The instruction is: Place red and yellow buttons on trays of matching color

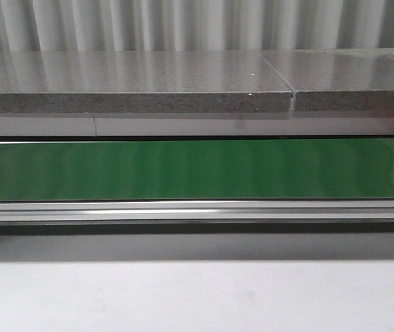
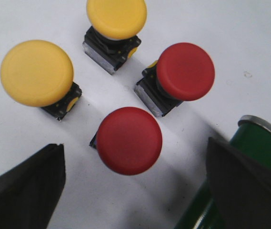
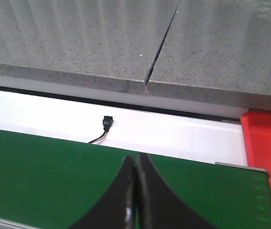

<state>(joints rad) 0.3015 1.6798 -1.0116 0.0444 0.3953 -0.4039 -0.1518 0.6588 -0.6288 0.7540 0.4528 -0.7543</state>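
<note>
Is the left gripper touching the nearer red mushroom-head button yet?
Apart. In the left wrist view the left gripper is open, and bare white table shows between each black finger and the red mushroom-head button lying between them.

We see an industrial workshop or factory-style test cell: a green conveyor belt (image 1: 197, 169) runs the full width of the front view, carried on an aluminium rail frame (image 1: 197, 211), with a speckled grey stone slab (image 1: 134, 83) behind it and corrugated metal wall cladding (image 1: 183, 24) beyond. Mushroom-head push buttons (image 2: 129, 140), the kind fitted to machine control panels, stand on a white surface (image 2: 249, 43) beside the belt.
</note>
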